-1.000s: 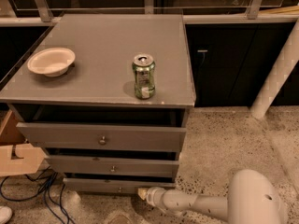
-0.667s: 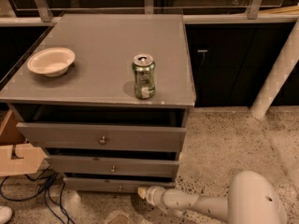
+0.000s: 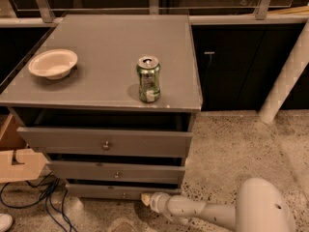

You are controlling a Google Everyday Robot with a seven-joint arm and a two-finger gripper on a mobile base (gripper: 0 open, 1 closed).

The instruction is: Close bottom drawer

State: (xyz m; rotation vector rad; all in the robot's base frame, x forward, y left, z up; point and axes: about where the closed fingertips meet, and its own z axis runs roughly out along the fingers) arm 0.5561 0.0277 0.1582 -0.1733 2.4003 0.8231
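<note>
The grey cabinet (image 3: 104, 62) has three drawers, all slightly pulled out. The bottom drawer (image 3: 104, 191) is the lowest one, with a slim grey front and a small round knob (image 3: 124, 195). It sticks out only a little beyond the cabinet body. My white arm (image 3: 203, 210) reaches in from the lower right along the floor. The gripper (image 3: 145, 197) at its tip rests against the right part of the bottom drawer's front, just right of the knob.
A cream bowl (image 3: 53, 64) and a green soda can (image 3: 148, 79) stand on the cabinet top. A cardboard box (image 3: 18, 159) and dark cables (image 3: 43, 197) lie on the floor at the left. A white post (image 3: 286, 83) stands at the right on speckled floor.
</note>
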